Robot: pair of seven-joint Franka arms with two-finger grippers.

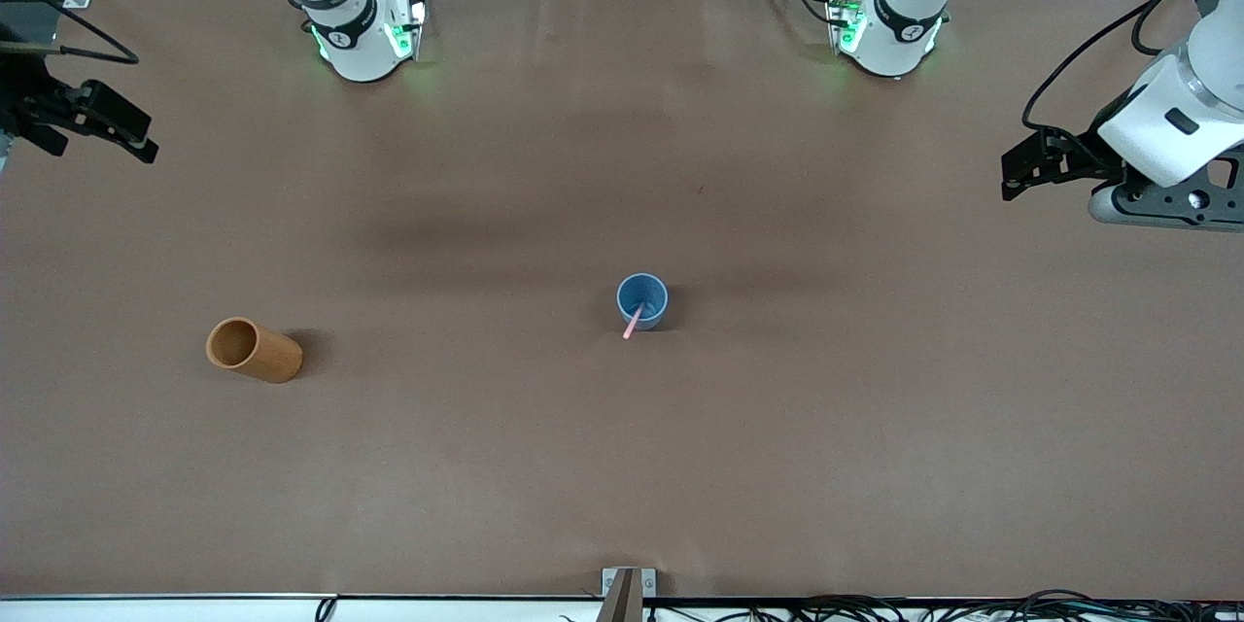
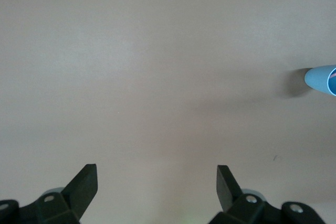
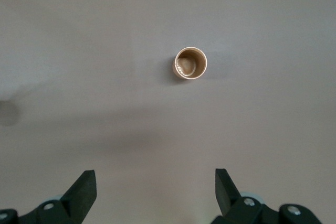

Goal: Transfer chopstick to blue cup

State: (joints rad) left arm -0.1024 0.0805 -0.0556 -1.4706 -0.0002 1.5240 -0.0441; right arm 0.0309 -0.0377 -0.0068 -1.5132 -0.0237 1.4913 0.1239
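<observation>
The blue cup (image 1: 642, 300) stands upright near the middle of the table. A pale pink chopstick (image 1: 633, 322) stands in it and leans over the rim toward the front camera. The cup's edge also shows in the left wrist view (image 2: 321, 80). My left gripper (image 1: 1012, 177) is open and empty, raised over the left arm's end of the table, well apart from the cup; its jaws stand wide in the left wrist view (image 2: 156, 167). My right gripper (image 1: 144, 138) is open and empty, raised over the right arm's end; its jaws stand wide in the right wrist view (image 3: 155, 171).
An orange-brown wooden cylinder cup (image 1: 254, 350) stands toward the right arm's end of the table, slightly nearer the front camera than the blue cup. It looks empty in the right wrist view (image 3: 190, 63). A metal bracket (image 1: 628, 585) sits at the table's front edge.
</observation>
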